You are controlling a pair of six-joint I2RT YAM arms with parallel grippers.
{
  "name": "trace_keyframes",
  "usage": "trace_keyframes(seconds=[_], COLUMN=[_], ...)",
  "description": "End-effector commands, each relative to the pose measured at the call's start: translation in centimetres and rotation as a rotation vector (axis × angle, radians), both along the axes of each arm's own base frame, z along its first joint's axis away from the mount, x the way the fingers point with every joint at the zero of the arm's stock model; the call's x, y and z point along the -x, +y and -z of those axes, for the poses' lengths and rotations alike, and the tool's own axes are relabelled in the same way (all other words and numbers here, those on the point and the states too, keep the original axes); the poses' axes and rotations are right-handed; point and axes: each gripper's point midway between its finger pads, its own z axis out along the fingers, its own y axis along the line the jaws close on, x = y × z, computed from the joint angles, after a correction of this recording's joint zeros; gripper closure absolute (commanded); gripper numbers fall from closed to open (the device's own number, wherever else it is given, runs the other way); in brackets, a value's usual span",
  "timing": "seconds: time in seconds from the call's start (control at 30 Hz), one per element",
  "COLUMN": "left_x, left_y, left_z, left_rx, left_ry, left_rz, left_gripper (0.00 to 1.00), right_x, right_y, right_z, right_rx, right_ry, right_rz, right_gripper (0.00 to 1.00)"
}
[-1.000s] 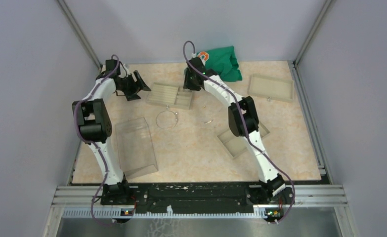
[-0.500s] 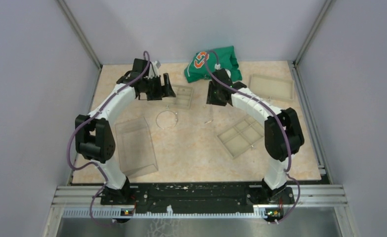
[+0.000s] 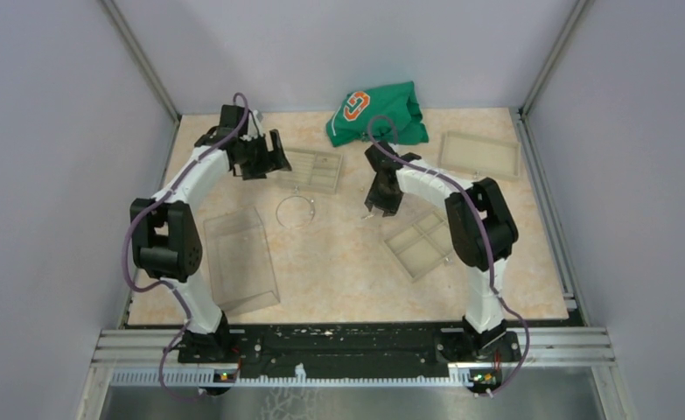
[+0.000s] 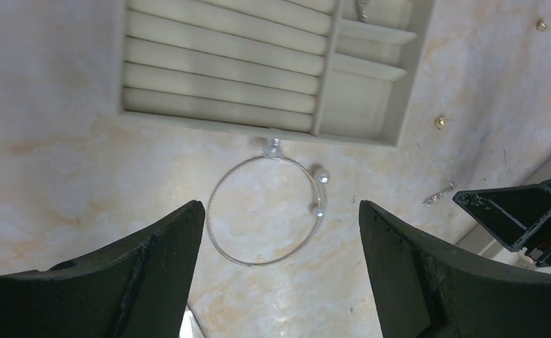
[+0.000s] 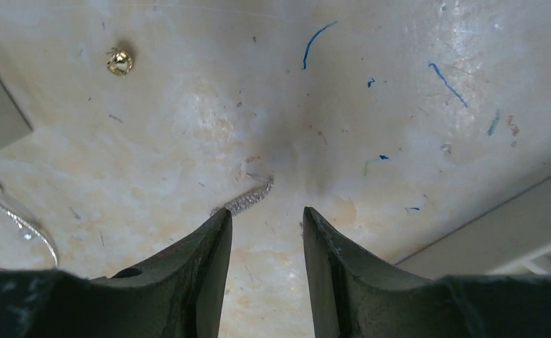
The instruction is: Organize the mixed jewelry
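Though tiny from above, silvery bar (image 5: 243,203) by slightly-parted right fingers (image 5: 195,274); left fingers (image 4: 153,267) spread.

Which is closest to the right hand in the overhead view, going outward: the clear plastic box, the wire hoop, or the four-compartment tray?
1. four-compartment tray, just to the right of the right hand and a little nearer the bases.
2. wire hoop, out to its left, level with it.
3. clear plastic box, farther left still and nearer the bases.
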Motion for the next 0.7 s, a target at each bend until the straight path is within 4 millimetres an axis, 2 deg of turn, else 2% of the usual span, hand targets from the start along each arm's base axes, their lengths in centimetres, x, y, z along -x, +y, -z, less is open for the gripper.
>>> trace_keyframes(seconds=[0.0,0.2,0.37,0.57,0.67], left_x=[-1.3,-0.8,-0.6,-0.7,-0.7], left_y=[2.7,3.5,3.9,4.3,4.5], left_z=[-0.1,0.3,0.6,0.8,0.9], left_rx=[0.011,0.01,0.015,0.022,0.031], left_ry=[0.004,0.015,0.021,0.028,0.031], left_rz=[-0.063,-0.066,-0.069,-0.074,-0.077], left_gripper=[0.13,0.13,0.12,0.12,0.12], right_x=[-1.3,-1.8,-1.4,-1.0,-1.2], right_y=[1.5,1.3,1.7,1.9,2.0], right_z=[0.5,1.5,2.3,2.4,2.1], right_rx=[-0.036,0.005,0.063,0.128,0.132], right_ry=[0.021,0.022,0.055,0.059,0.046], right_rz=[0.13,0.172,0.155,0.122,0.099], right_gripper=[0.59,0.67,0.75,0.86,0.85])
